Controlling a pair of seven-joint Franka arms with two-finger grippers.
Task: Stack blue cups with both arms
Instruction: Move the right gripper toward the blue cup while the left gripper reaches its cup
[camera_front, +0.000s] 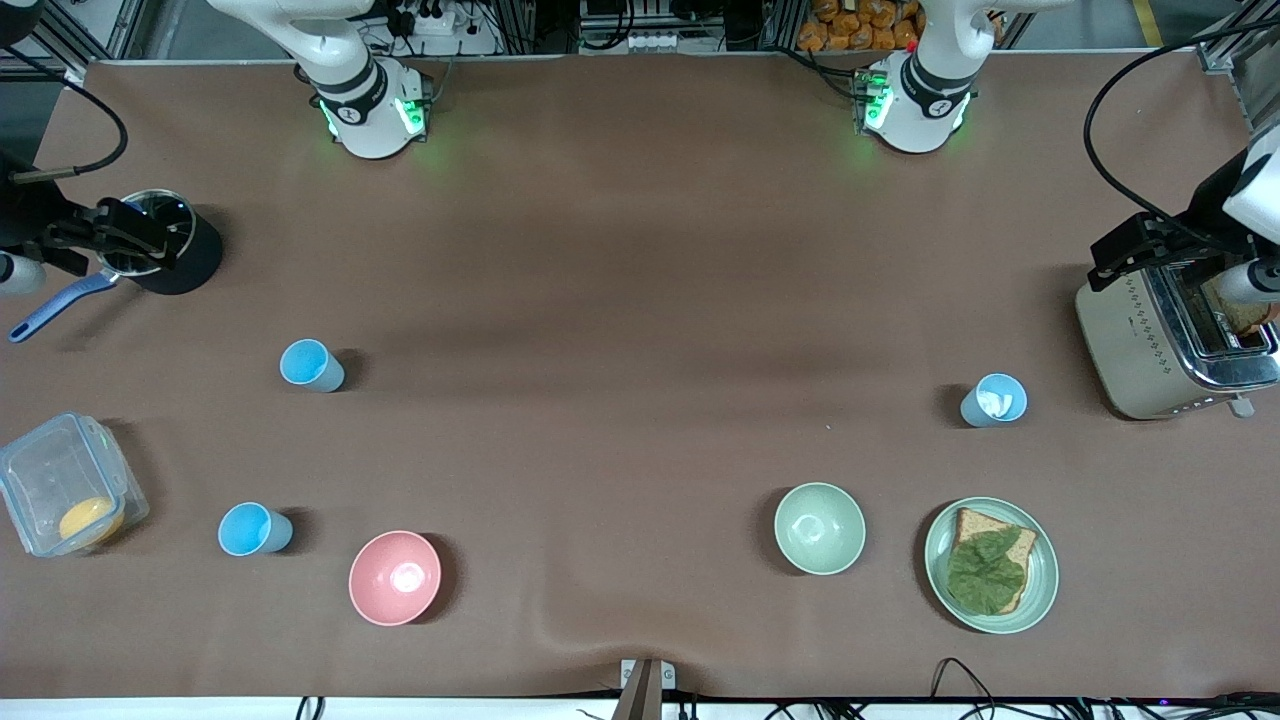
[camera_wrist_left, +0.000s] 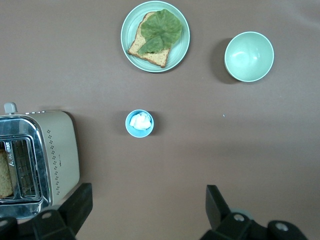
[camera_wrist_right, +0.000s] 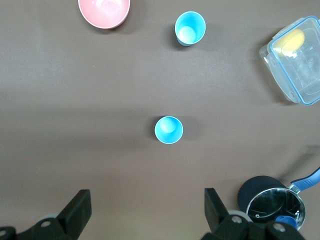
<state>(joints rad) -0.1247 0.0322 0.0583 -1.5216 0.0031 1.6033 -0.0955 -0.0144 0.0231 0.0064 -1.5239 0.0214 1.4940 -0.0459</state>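
Three blue cups stand upright and apart on the brown table. A sky-blue cup (camera_front: 311, 364) (camera_wrist_right: 168, 129) is toward the right arm's end. A second sky-blue cup (camera_front: 254, 529) (camera_wrist_right: 190, 27) stands nearer the front camera, beside the pink bowl (camera_front: 394, 577). A grey-blue cup with white inside (camera_front: 994, 400) (camera_wrist_left: 139, 123) stands toward the left arm's end, beside the toaster (camera_front: 1165, 340). My right gripper (camera_front: 135, 238) (camera_wrist_right: 147, 210) is open and empty, high over the pot (camera_front: 160, 240). My left gripper (camera_front: 1135, 250) (camera_wrist_left: 147, 210) is open and empty, high over the toaster's edge.
A pale green bowl (camera_front: 819, 527) and a green plate (camera_front: 1040, 590) with bread and a leaf stand near the front edge. A clear lidded container (camera_front: 60, 490) with something yellow inside stands at the right arm's end. A blue handle is fixed to the pot.
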